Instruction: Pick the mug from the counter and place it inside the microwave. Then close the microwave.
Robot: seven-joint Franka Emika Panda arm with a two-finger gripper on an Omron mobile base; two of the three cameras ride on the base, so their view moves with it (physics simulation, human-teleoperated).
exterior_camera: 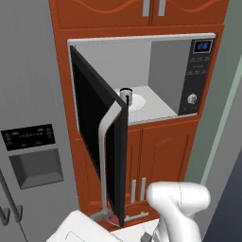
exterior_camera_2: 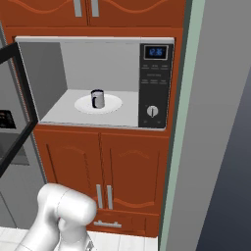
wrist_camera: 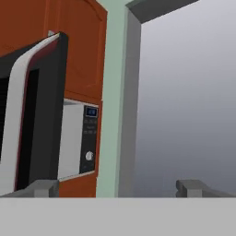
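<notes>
The white mug (exterior_camera: 125, 96) (exterior_camera_2: 97, 99) with a dark rim stands upright on the white turntable plate (exterior_camera_2: 113, 104) inside the microwave (exterior_camera: 194, 71) (exterior_camera_2: 155, 83). The microwave's black glass door (exterior_camera: 92, 137) (wrist_camera: 41, 115) hangs wide open to the left, silver handle (exterior_camera: 107, 142) on its free edge. My gripper (wrist_camera: 117, 189) is open and holds nothing. It sits low and looks up past the door's outer edge toward the control panel (wrist_camera: 89, 133). One fingertip (wrist_camera: 44, 188) is close under the door's lower corner. The counter is out of view.
A grey refrigerator (exterior_camera: 28, 118) with a dispenser stands left of the open door. Orange cabinet doors (exterior_camera_2: 122, 171) lie below the microwave and more above it. A pale green trim (wrist_camera: 110, 115) and a grey wall (exterior_camera_2: 215, 122) close off the right side.
</notes>
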